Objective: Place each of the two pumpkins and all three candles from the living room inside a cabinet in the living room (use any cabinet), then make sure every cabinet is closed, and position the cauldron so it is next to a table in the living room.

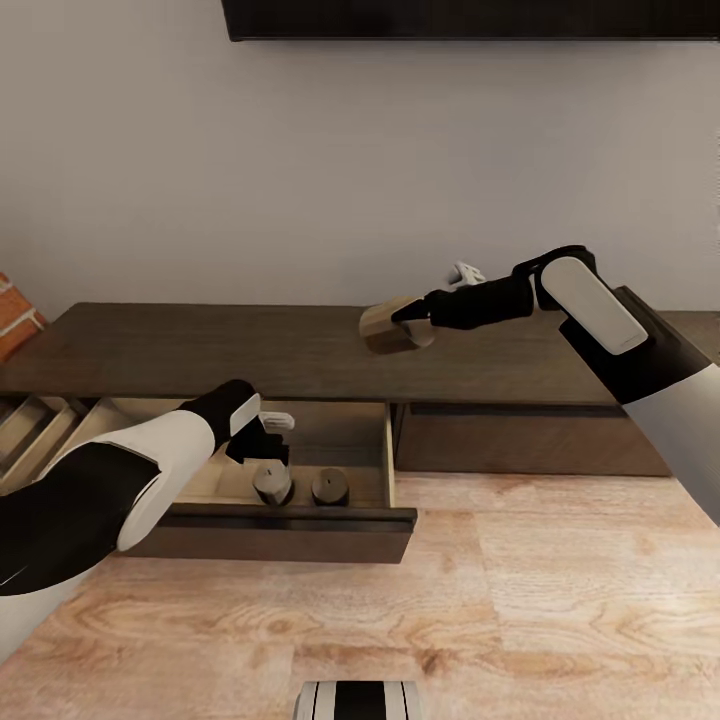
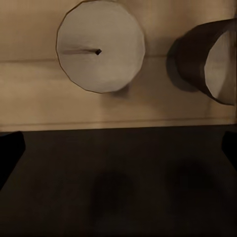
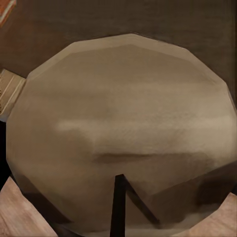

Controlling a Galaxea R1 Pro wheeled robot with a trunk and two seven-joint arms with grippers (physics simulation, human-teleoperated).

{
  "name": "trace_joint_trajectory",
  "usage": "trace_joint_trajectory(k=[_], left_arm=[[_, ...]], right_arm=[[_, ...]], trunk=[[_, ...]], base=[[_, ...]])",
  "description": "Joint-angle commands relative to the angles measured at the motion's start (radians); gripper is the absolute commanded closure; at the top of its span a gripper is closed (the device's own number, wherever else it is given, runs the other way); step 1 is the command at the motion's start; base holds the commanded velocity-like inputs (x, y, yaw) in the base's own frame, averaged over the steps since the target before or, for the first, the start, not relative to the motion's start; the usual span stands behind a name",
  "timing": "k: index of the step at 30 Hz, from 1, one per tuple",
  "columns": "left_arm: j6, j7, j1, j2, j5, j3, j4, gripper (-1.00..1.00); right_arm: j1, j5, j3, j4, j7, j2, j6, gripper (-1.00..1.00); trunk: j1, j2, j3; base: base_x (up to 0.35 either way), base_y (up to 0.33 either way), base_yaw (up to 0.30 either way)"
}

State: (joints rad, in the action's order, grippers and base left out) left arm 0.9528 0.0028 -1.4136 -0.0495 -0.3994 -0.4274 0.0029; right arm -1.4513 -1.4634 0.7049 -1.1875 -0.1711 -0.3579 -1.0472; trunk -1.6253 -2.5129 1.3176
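Observation:
The cabinet is a long dark-brown unit with one pale-wood drawer pulled out. Two candles stand upright in that drawer, side by side near its front: one directly below my left gripper, the other to its right. My left gripper is open, apart from both, and its fingertips frame the left wrist view. My right gripper is shut on a third candle, held tilted just above the cabinet top. The pumpkins, cauldron and table are out of view.
A second drawer stands open at the far left. Right of the open drawer is a closed front. A brick-orange object sits at the left edge. A dark panel hangs on the wall above. Wood floor lies in front.

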Motion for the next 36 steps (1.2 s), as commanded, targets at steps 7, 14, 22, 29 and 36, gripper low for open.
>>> trace_joint_trajectory(k=[7, 14, 22, 29, 36], left_arm=[[0.003, 0.000, -0.001, -0.001, -0.009, -0.009, 0.000, -1.00], [0.003, 0.000, -0.001, -0.004, -0.009, -0.008, 0.005, -1.00], [0.003, 0.000, -0.001, -0.004, -0.009, -0.008, 0.005, -1.00], [0.003, 0.000, -0.001, -0.004, -0.009, -0.008, 0.004, -1.00], [0.003, 0.001, -0.001, -0.004, -0.009, -0.008, 0.005, -1.00]], right_arm=[[-0.001, -0.011, 0.002, 0.003, -0.010, -0.001, 0.000, 1.00], [-0.001, -0.011, 0.002, 0.005, -0.010, -0.001, 0.000, 1.00], [-0.001, -0.011, 0.002, 0.010, -0.011, -0.001, 0.000, 1.00], [-0.001, -0.011, 0.003, 0.012, -0.011, -0.001, 0.000, 1.00], [-0.001, -0.010, 0.004, 0.016, -0.011, 0.000, 0.000, 1.00]], trunk=[[0.003, 0.001, -0.026], [0.004, 0.002, -0.030], [0.004, 0.002, -0.030], [0.004, 0.002, -0.030], [0.004, 0.002, -0.030]], base=[[0.000, 0.000, 0.000], [-0.103, 0.000, 0.000], [-0.065, 0.000, 0.000], [-0.001, 0.000, 0.000], [0.000, 0.000, 0.000]])
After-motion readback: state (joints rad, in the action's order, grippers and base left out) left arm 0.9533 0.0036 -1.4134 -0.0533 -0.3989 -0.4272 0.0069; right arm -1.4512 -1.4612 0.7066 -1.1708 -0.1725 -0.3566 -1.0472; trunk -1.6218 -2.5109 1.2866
